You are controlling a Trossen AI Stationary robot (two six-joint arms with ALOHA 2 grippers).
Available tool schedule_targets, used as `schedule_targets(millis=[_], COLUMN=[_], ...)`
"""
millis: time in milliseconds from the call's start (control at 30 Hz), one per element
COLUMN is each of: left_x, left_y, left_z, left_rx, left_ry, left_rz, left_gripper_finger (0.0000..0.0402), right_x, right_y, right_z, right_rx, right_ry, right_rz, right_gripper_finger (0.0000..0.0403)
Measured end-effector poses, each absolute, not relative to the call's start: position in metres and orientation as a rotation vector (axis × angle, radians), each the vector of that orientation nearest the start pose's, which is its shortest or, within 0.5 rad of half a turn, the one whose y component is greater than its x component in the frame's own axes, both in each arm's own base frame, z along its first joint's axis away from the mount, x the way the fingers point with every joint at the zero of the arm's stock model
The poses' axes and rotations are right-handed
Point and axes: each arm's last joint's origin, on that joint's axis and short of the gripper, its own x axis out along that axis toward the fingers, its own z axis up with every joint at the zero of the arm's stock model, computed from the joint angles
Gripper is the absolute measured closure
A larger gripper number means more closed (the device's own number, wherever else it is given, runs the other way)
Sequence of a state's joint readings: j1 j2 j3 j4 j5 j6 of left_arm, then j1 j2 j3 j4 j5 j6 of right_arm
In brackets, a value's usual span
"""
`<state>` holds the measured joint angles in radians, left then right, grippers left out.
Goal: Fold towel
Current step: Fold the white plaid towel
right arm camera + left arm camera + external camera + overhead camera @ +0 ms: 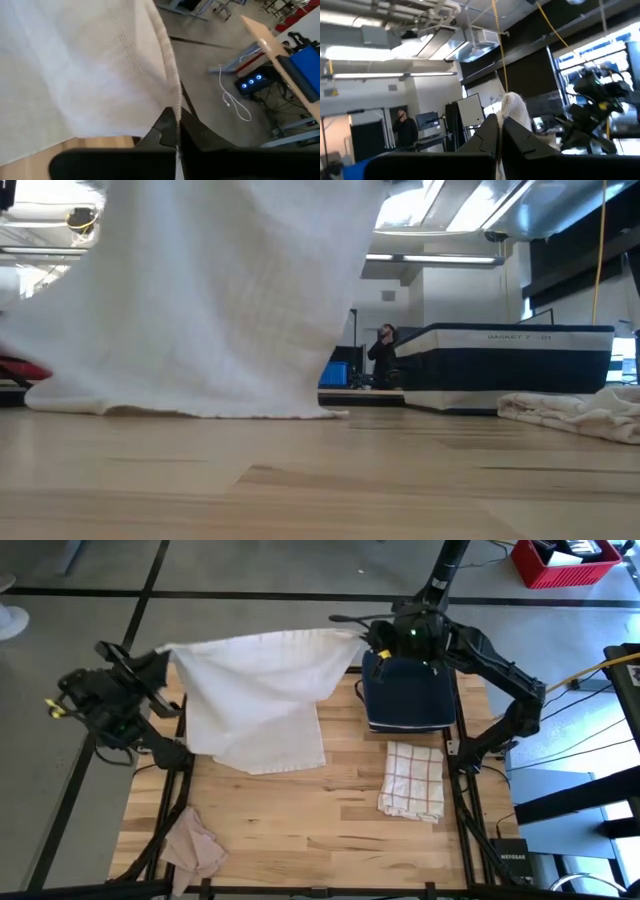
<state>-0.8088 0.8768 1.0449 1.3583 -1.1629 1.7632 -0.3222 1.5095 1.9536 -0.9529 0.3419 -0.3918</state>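
A white towel [260,690] is stretched between my two grippers above the far half of the wooden table [300,830]. My left gripper [163,662] is shut on its left upper corner, and my right gripper [367,638] is shut on its right upper corner. The towel hangs down from both, and its lower edge [190,408] rests on the table. In the low view both grippers are above the top of the picture. My left gripper pinches a bunched corner of the towel [512,107] between its two fingers, and a small tuft sticks out past the fingertips [490,131]. The cloth hangs below toward the table. My right gripper pinches the towel's hemmed side edge [173,102] at the upper corner between its two fingers, coming from the table's right and slanting down. The cloth spreads away from the hold, fairly taut along the top edge, with its lower end on the table.
A navy basket [408,690] stands at the far right, just below my right gripper. A folded checked towel [412,778] lies in front of it. A crumpled beige cloth [192,845] sits at the near left corner. Bare wood lies in the near middle.
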Motion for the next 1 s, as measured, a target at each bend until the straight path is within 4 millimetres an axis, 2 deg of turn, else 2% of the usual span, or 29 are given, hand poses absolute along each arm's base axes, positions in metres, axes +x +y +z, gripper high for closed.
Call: schedule_targets(millis=[367, 500, 567, 667, 833, 933, 1000], left_x=[0.094, 0.111, 0.124, 0.140, 0.150, 0.157, 0.168], left_y=[-0.060, -0.065, -0.062, -0.047, -0.018, -0.008, -0.005], left_z=[0.440, 0.421, 0.412, 0.403, 0.399, 0.396, 0.390], left_rx=[0.432, 0.528, 0.563, 0.603, 0.576, 0.555, 0.574], left_ry=[-0.279, -0.251, -0.244, -0.180, -0.137, -0.110, -0.050], left_rz=[0.764, 0.813, 0.876, 1.003, 1.187, 1.226, 1.198], left_gripper_finger=[0.0401, 0.0401, 0.0401, 0.0401, 0.0401, 0.0401, 0.0401], right_x=[0.237, 0.234, 0.235, 0.237, 0.238, 0.239, 0.239], right_y=[-0.086, -0.085, -0.085, -0.085, -0.085, -0.085, -0.085], right_z=[0.437, 0.424, 0.419, 0.414, 0.410, 0.409, 0.410], right_rx=[-0.272, -0.238, -0.234, -0.231, -0.229, -0.230, -0.231], right_ry=[0.529, 0.492, 0.481, 0.484, 0.484, 0.486, 0.474], right_rz=[-0.495, -0.481, -0.479, -0.465, -0.461, -0.461, -0.458], right_gripper_finger=[0.0402, 0.0402, 0.0402, 0.0402, 0.0401, 0.0401, 0.0401])
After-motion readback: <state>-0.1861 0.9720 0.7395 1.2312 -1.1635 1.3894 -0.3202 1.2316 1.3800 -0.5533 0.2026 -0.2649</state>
